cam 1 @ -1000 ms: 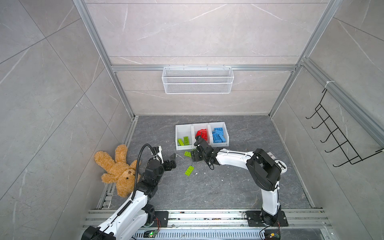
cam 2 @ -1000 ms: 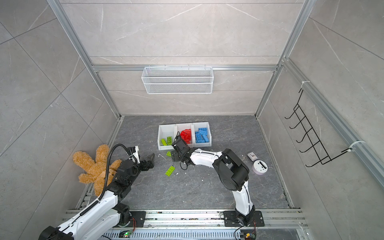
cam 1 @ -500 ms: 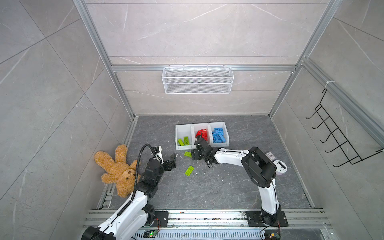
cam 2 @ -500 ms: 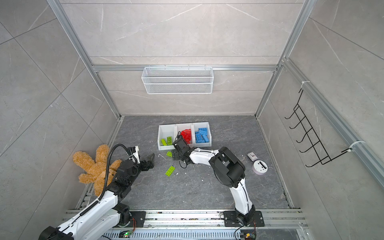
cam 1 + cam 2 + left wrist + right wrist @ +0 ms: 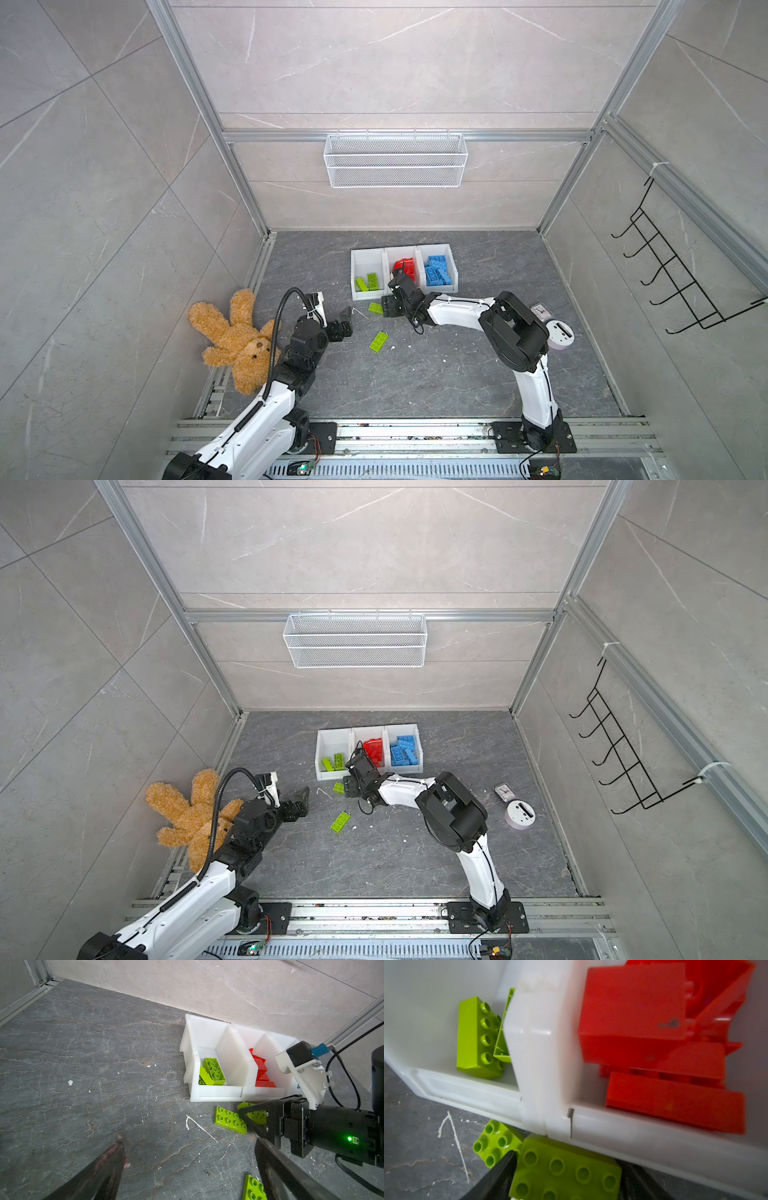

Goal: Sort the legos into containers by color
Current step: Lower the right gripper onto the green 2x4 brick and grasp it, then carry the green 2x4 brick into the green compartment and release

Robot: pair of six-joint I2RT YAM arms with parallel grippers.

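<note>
One green brick (image 5: 564, 1169) lengthwise along bins (image 5: 654, 1138)

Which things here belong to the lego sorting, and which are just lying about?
Job: three white bins, green brick in right gripper, green lego by the bins, green lego mid-floor.
Lying about: teddy bear, small clock, round white device, wire wall basket.

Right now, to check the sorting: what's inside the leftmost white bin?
The leftmost bin holds two lime green bricks near its front wall. Anything beneath them is covered; in the right wrist view the divider hides part of one.
</note>
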